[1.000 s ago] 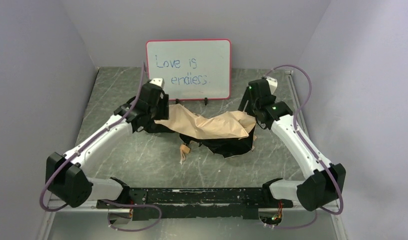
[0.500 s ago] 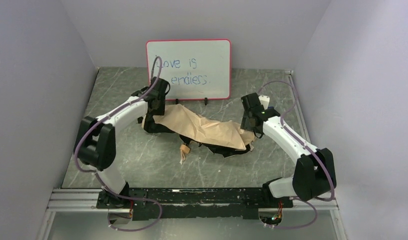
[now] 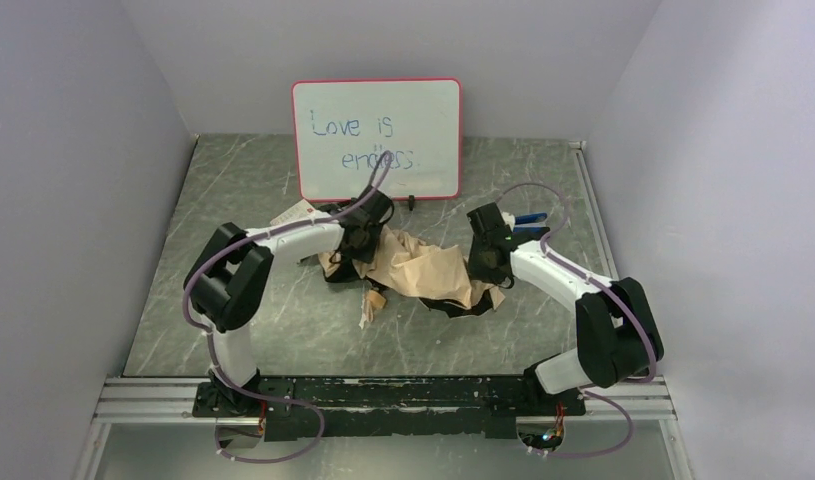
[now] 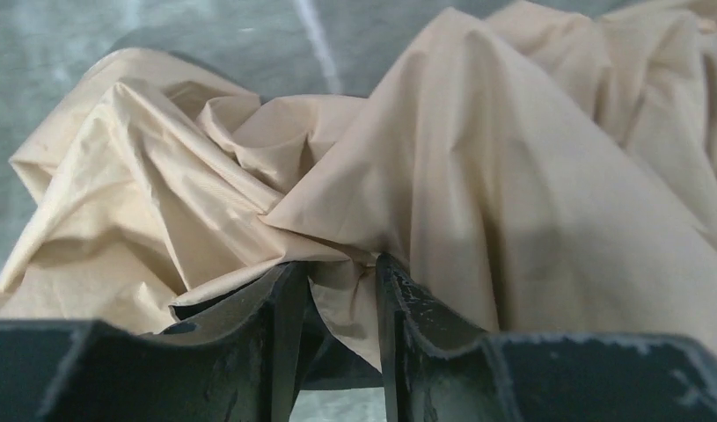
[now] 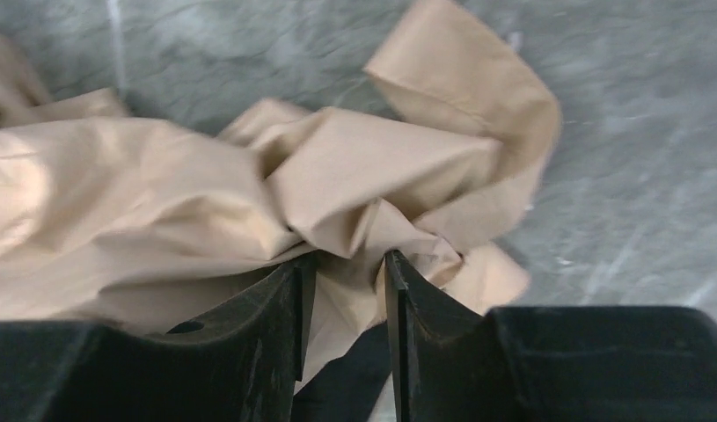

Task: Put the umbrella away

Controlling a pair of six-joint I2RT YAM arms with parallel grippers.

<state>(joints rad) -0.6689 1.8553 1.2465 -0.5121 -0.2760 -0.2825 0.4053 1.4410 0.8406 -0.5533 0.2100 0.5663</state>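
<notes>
The umbrella point(image 3: 423, 270) lies crumpled at mid-table, tan fabric over black lining, with its pale handle point(image 3: 367, 304) sticking out toward the near side. My left gripper point(image 3: 361, 243) is at its left end, jaws shut on a fold of tan fabric point(image 4: 341, 294). My right gripper point(image 3: 482, 262) is at its right end, jaws shut on tan fabric point(image 5: 346, 281) with black lining below. The bunched fabric fills the left wrist view point(image 4: 478, 158) and the right wrist view point(image 5: 161, 202).
A whiteboard point(image 3: 377, 138) reading "Love is endless" stands at the back. A small white-red box point(image 3: 293, 214) lies left of the left gripper. A small blue-black clip tool point(image 3: 528, 218) lies behind the right gripper. Grey walls enclose three sides.
Both grippers have moved inward toward each other with the fabric, bunching the umbrella into a narrower heap. The white-red box and the blue clip tool have come into view.
</notes>
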